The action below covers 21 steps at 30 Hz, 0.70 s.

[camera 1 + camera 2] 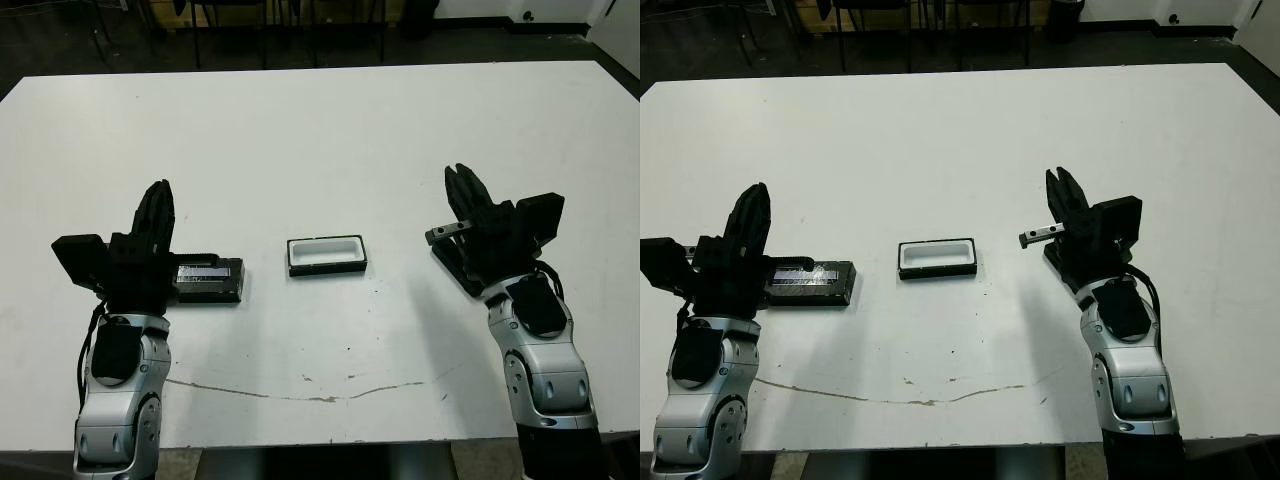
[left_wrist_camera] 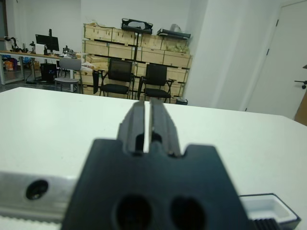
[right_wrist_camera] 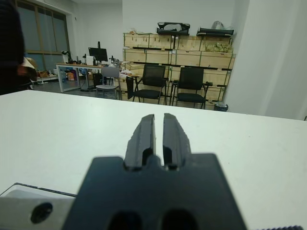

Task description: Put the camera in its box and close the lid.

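The box (image 1: pixel 326 254) sits open on the white surface (image 1: pixel 320 130), near the middle of its width and closer to the near edge than the far one; its white lining shows and nothing lies in it; the lid (image 1: pixel 208 279) lies flat well to the left of the box, toward the near-left part of the surface, its pale silvery strip facing up, partly covered by the left arm; the left claw (image 1: pixel 157 196) hovers above the lid's left end, fingers pointing toward the far edge and pressed almost together with only a thin slit between them in the left wrist view, holding nothing; the right claw (image 1: pixel 463 183) hangs over the near-right part of the surface, well apart from the box, its fingers (image 3: pixel 145 134) likewise close together with a narrow gap and nothing between them; a dark flat piece lies under the right arm, but I cannot tell whether it is the camera; a faint crack-like line (image 1: pixel 300 393) runs across the surface along the near edge.
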Tool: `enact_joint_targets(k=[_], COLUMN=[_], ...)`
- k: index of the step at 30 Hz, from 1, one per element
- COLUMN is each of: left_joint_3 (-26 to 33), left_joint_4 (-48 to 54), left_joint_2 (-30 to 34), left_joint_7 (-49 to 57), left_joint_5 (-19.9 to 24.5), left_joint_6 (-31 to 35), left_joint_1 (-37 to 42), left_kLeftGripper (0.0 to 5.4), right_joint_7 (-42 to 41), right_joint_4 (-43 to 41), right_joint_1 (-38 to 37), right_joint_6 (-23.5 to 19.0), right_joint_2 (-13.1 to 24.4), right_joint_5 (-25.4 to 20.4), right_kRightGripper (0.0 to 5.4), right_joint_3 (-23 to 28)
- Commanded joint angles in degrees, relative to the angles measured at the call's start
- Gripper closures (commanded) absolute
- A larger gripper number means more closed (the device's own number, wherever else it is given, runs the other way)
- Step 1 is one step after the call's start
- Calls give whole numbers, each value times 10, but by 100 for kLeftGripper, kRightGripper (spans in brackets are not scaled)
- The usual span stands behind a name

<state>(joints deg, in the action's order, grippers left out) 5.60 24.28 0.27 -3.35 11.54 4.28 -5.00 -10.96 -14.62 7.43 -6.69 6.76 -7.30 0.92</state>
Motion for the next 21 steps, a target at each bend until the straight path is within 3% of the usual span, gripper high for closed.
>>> enact_joint_targets(k=[1,12,17,21], left_joint_3=[2,9,13,11], left_joint_4=[0,-17,-12,-11], left_joint_2=[1,5,3,2], left_joint_7=[3,3,1,1], left_joint_5=[4,4,12,10], left_joint_6=[10,5,5,3], left_joint_1=[-8,2,1,1], left_kLeftGripper=[539,539,539,539], right_joint_7=[-2,-20,-85,-119], right_joint_4=[8,35,65,50], right_joint_1=[-2,18,31,32], right_joint_6=[-4,3,54,19], right_joint_2=[4,18,52,100], right_joint_5=[0,0,-44,-76], right_kRightGripper=[540,540,540,540], right_joint_3=[1,2,39,70])
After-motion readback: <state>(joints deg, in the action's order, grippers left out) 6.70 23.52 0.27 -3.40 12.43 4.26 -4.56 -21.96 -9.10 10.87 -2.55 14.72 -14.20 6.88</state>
